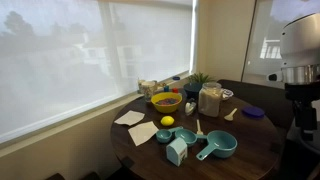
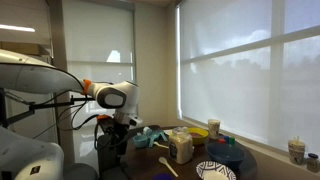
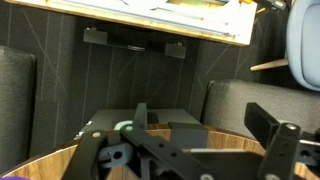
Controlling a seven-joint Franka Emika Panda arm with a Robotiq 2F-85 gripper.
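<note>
Soft daylight is glowing through the white translucent roller blinds (image 1: 90, 55) covering wide windows behind the round dark wooden worktop (image 1: 255, 150).

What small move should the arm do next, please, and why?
Probably ease the gripper in over the table toward the teal measuring cups: its jaws stand open and empty at the table's edge, and those cups lie nearest.

white rounded arm (image 2: 112, 97), orange band (image 2: 88, 86) at a joint, black cables, black pincer (image 2: 118, 140) with hinged links

Teal measuring cup (image 1: 218, 148), yellow lemon (image 1: 167, 121), brown table (image 1: 250, 150)
</note>
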